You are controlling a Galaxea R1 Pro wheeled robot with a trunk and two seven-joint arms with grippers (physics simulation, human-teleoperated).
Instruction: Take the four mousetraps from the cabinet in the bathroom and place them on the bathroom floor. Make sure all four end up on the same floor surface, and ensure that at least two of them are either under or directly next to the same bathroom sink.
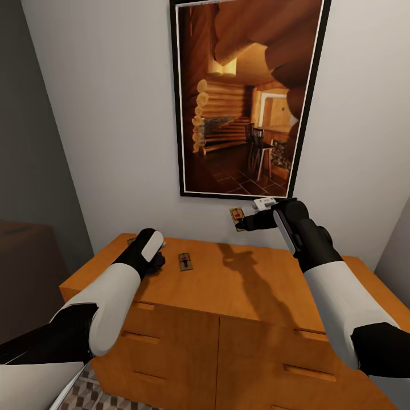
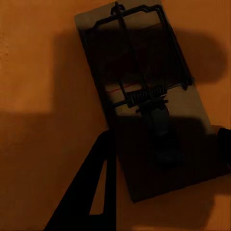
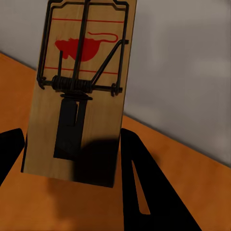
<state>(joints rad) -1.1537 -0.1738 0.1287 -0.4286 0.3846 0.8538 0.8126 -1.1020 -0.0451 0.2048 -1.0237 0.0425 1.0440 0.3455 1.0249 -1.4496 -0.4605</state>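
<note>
My right gripper (image 1: 244, 223) (image 3: 72, 132) is shut on a mousetrap (image 1: 237, 218) (image 3: 82, 86), holding it upright in the air close to the wall, above the back of an orange-brown wooden drawer unit (image 1: 245, 285). A second mousetrap (image 1: 186, 261) lies flat on that unit's top. Just left of it, my left gripper (image 1: 149, 253) (image 2: 163, 134) is down on the top. Its fingers (image 2: 91, 192) press both long edges of a third mousetrap (image 2: 144, 96), which my hand hides in the head view. The white cabinet and the sink are out of view.
A large framed picture of a log room (image 1: 247, 97) hangs on the white wall behind the unit. A strip of cube-patterned floor tile (image 1: 85, 393) shows at the unit's lower left. A dim brown boxy shape (image 1: 23, 239) sits at far left.
</note>
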